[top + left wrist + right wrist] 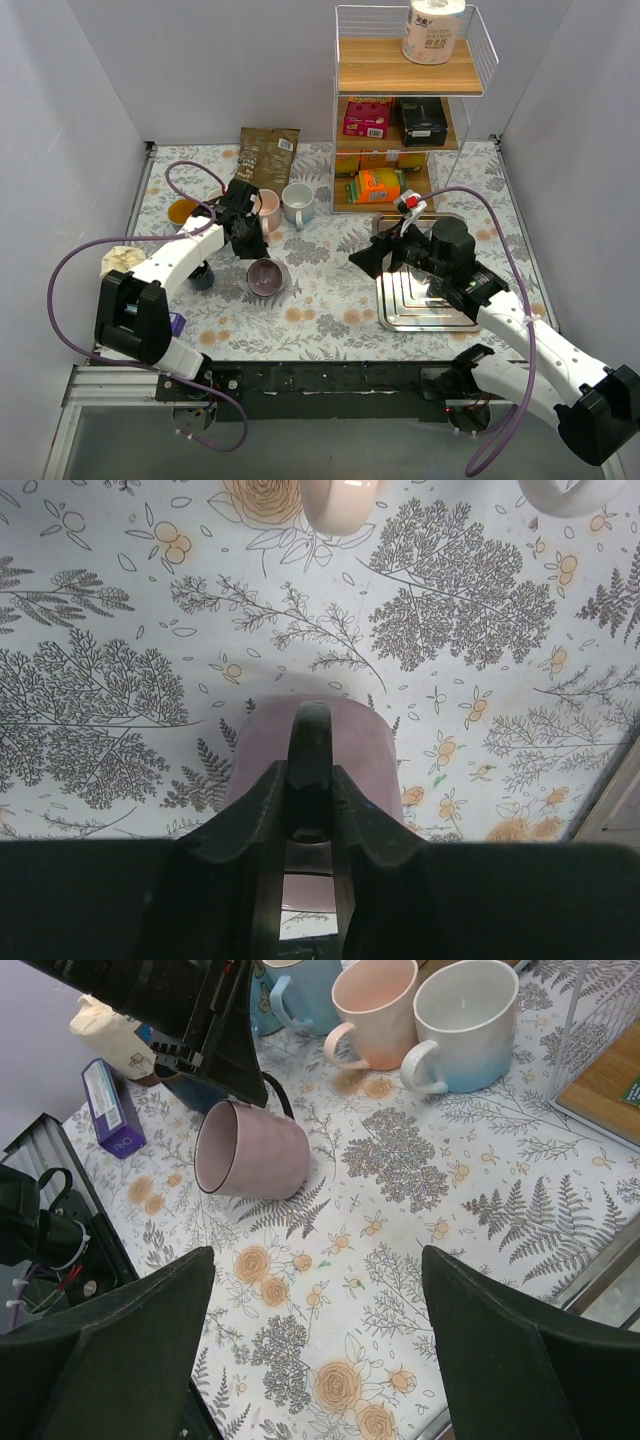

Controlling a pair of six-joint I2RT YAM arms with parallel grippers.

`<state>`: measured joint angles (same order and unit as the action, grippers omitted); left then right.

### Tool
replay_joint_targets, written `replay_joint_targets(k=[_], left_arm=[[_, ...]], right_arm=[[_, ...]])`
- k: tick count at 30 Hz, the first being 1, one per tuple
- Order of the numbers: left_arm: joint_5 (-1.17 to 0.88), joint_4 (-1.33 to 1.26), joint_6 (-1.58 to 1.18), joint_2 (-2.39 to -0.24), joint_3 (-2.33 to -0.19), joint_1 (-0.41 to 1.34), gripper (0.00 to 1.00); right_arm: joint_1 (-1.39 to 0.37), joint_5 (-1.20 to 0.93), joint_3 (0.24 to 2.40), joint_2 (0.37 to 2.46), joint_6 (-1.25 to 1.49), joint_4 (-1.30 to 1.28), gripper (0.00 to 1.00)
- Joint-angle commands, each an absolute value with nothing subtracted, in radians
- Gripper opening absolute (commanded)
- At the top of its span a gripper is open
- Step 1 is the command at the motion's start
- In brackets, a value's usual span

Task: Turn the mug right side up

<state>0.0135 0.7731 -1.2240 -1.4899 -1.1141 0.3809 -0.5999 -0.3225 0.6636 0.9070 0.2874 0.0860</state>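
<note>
I see the mauve ceramic mug [262, 1150] lying on its side on the flower-printed tablecloth [330, 290], left of the table's middle; its round mouth faces the near edge and shows a darker purple inside, its base points toward the back, and its glaze is smooth and plain. Its thin dark handle [288, 1100] arches off the upper side of the body. My left gripper [312, 770] comes down on it from above; in the left wrist view the jaws are together with that handle pinched between them.

Behind the mug stand a peach-pink mug [375, 1010] and a white mug shading to pale blue [465, 1020], both upright, side by side and touching. A dark blue mug [203, 276] sits just left of the fallen one.

My right gripper [318, 1260] hangs over the cloth to the right of the mug and well apart from it, beside the stepped steel tray [420, 305]; its jaws stand wide apart with nothing between them.
</note>
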Motion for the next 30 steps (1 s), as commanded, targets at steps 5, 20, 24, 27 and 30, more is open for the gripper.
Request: replay_joint_targets(k=[5,20,24,27,30], left_arm=[[0.076,0.867,-1.220,-1.477,-1.160,0.313,0.00],[0.210,0.907,-1.213,-1.549,-1.166,0.196,0.17],[0.250,0.913,-1.206,-1.592,-1.195,0.192,0.18],[0.267,0.913,-1.207,-1.615,-1.210,0.190,0.20],[0.291,0.919,-1.206,-1.637,-1.229,0.189,0.22]], right_arm=[[-0.603,-0.344,0.637,0.874,0.299,0.161,0.90],[-0.603,-0.348,0.635,0.868,0.302,0.133,0.89],[-0.603,-0.338,0.635,0.862,0.302,0.124,0.89],[-0.603,-0.330,0.638,0.862,0.304,0.117,0.89],[-0.603,-0.325,0.643,0.865,0.304,0.110,0.89]])
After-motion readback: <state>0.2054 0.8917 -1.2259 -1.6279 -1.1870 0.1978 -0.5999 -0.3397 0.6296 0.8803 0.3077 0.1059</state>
